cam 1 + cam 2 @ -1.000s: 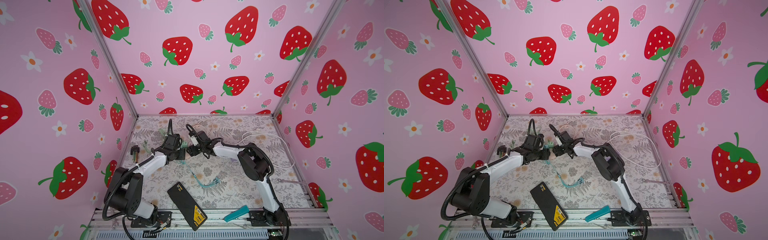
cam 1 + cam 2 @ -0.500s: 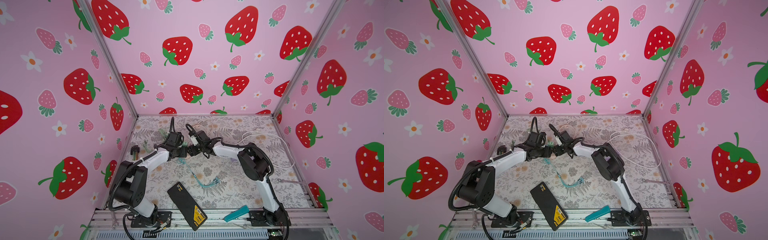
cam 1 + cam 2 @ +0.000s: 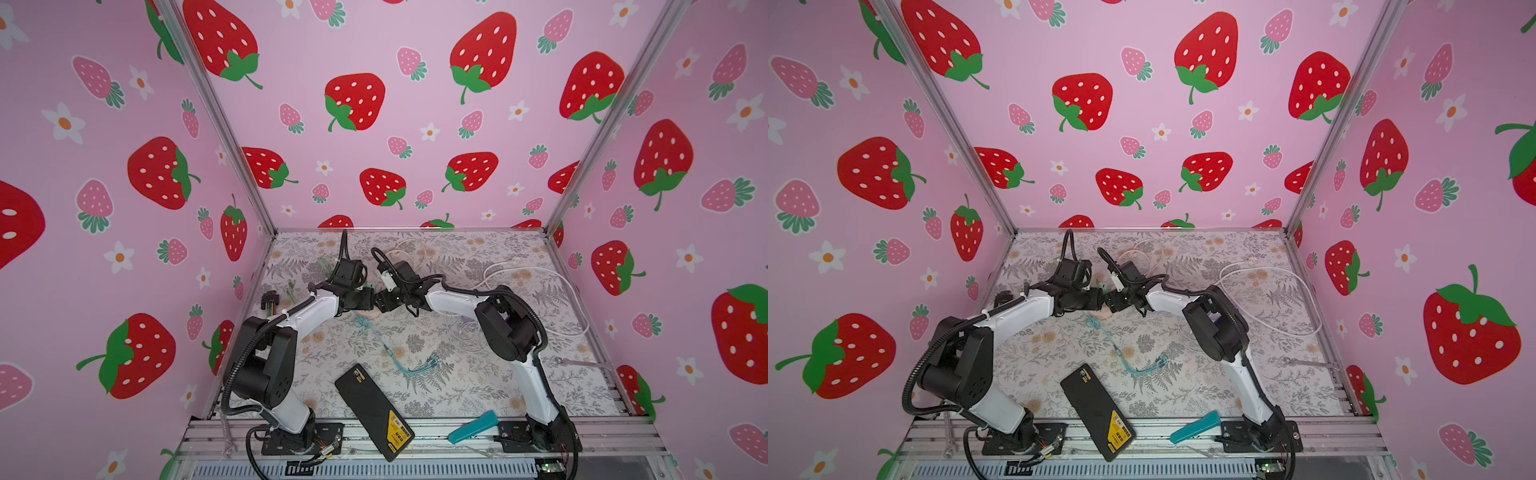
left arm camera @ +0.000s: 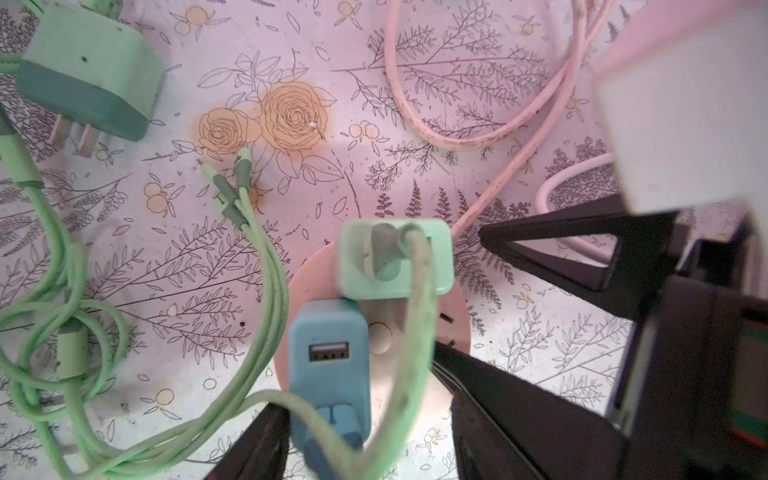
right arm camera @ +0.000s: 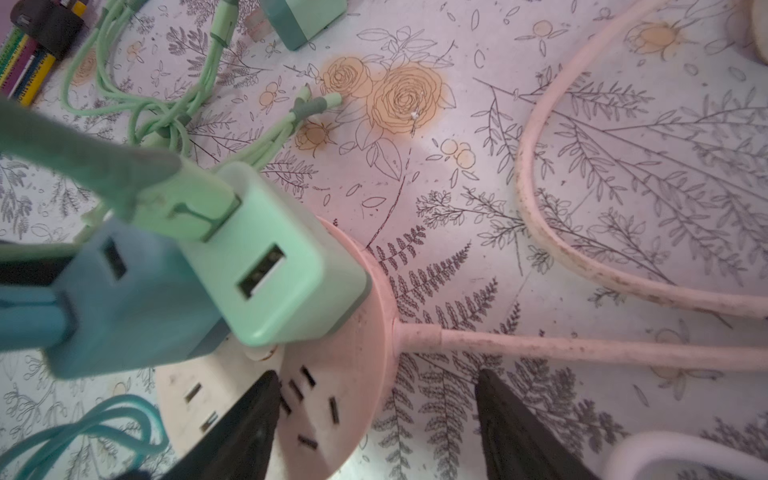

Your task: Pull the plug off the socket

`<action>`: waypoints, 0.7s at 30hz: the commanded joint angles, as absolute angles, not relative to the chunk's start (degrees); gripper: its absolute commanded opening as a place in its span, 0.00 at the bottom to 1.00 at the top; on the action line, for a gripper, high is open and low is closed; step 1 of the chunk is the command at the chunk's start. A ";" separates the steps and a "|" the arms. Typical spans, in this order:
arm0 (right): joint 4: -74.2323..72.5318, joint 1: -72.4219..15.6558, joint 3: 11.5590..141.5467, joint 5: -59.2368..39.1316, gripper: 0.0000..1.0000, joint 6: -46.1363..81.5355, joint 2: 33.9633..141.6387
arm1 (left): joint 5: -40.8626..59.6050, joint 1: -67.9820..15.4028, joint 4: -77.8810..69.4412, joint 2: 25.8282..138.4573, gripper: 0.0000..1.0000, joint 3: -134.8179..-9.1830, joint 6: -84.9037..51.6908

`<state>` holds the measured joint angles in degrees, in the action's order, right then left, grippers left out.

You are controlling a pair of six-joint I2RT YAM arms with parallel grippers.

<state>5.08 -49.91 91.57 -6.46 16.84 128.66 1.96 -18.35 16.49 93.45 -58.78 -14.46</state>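
Note:
The socket [image 4: 316, 274] is a round pink power strip on the floral mat; a sliver of it shows in both top views [image 3: 371, 314] [image 3: 1105, 313] under the two wrists. A blue plug [image 4: 328, 357] and a mint green plug [image 4: 392, 259] stand in it side by side. My left gripper [image 4: 365, 449] is open with its fingers on either side of the blue plug [image 5: 124, 299], closer on one side. My right gripper [image 5: 376, 374] is open, one finger [image 5: 245, 424] over the socket [image 5: 340, 374] top and the other beside its rim.
A loose mint plug [image 4: 87, 79] and green cables [image 4: 257, 291] lie near the socket. A pink cord [image 5: 582, 345] runs off it. A teal cable [image 3: 395, 353], a black flat device [image 3: 374, 411], a teal tool [image 3: 473, 426] and a white cable [image 3: 540, 291] lie around.
My left arm has swung in and its gripper has shifted slightly forward over the socket. The right arm has not moved.

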 commanded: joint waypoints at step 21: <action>15.99 -49.48 88.77 0.53 0.76 15.20 136.18 | -2.71 -17.47 21.36 98.70 0.33 -65.78 -15.73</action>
